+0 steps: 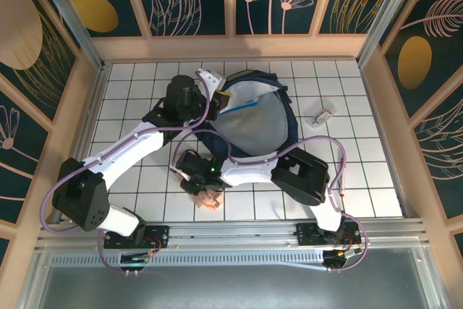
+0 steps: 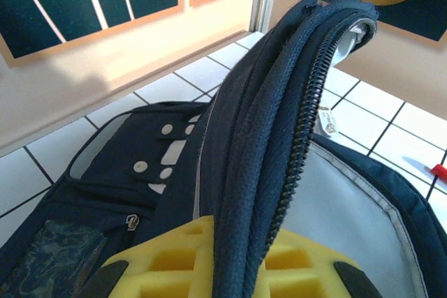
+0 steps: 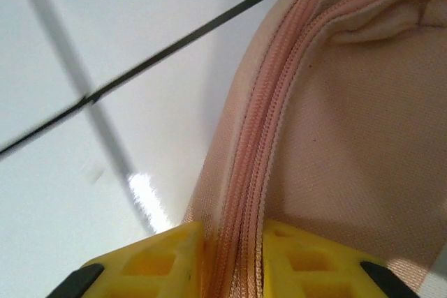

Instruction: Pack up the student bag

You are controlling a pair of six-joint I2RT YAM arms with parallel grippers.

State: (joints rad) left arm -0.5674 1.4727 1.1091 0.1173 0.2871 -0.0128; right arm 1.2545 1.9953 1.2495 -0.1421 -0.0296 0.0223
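Toward the far side of the white-tiled table [image 1: 362, 179], lying flat with mouth wide open and pale grey lining on show: the student bag [image 1: 253, 124]. Pinched tight between the yellow pads [image 2: 167, 270] of the left hand [image 1: 219, 96], at the bag's left edge: a fold of the navy zippered rim [image 2: 279, 137], held up above the lining (zipper teeth running straight down into the grip). Nearer the arm bases, closing on the zipper seam of a pink pouch [image 3: 335, 123] resting on the tiles, one pad on each side of the seam: the right hand [image 3: 234, 256]. Right of the bag and well apart from it, on the tiles: a small white object [image 1: 323, 115].
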